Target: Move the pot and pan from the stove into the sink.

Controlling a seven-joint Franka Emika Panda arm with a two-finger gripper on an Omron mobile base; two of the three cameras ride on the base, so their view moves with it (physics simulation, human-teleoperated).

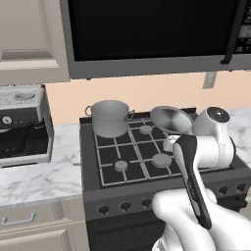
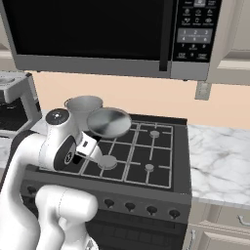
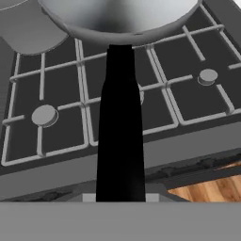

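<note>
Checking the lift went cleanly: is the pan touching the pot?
Apart. In the left base view the raised pan sits right of the pot, with a strip of stove grate between them.

No text, brand or number can be made out anywhere. The microwave's control panel (image 2: 195,27) carries rows of small pale buttons, some likely digits, but they are too blurred to read. The coffee machine (image 1: 22,125) shows a round dial (image 1: 6,119) with no readable marks. The stove knobs (image 2: 130,206) bear no readable markings.
</note>
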